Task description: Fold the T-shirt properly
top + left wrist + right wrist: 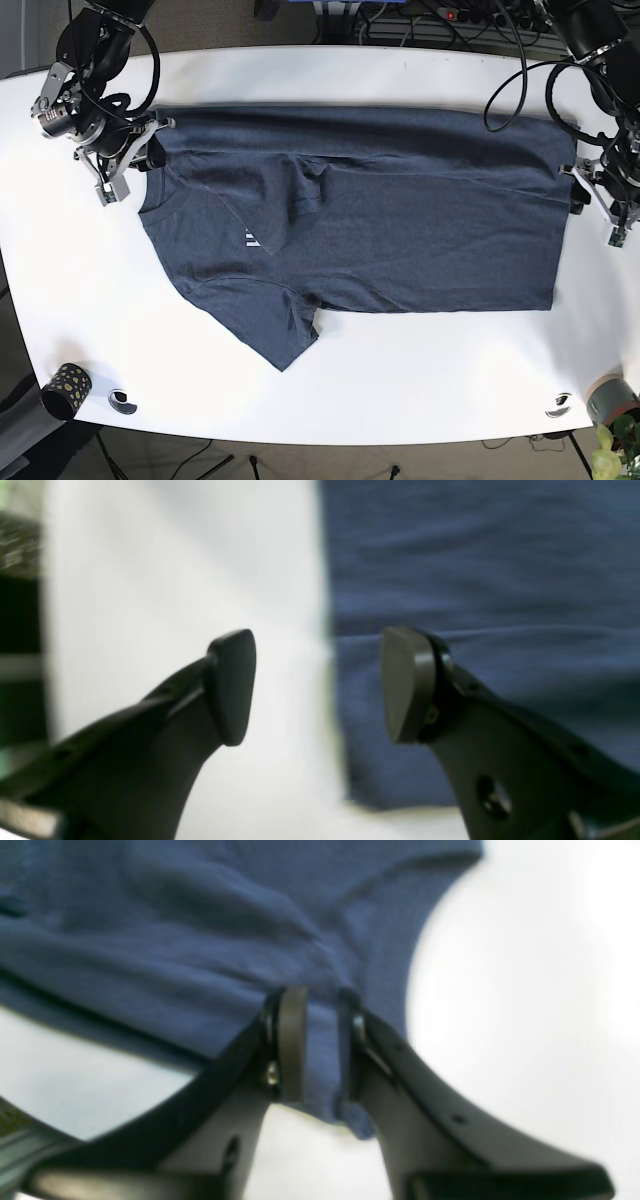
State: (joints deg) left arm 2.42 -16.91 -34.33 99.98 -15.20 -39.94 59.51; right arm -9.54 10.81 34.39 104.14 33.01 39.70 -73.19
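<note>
A dark blue T-shirt (380, 215) lies spread on the white table (450, 380), collar to the left, hem to the right. Its far side looks folded in, and the near sleeve (280, 330) sticks out toward the front. At the shirt's far left shoulder corner, my right gripper (150, 152) is slightly open above the blue cloth (320, 1060), seen between the pads (292, 1040) in the right wrist view. My left gripper (320, 685) is open at the hem edge (578, 190). One finger (407, 685) hangs over the cloth, the other over bare table.
A black speckled cup (65, 388) and a small round object (122, 401) sit at the front left corner. Another small round object (560, 404) and a grey pot (612, 398) with a plant are at the front right. Cables (520, 60) run along the back edge.
</note>
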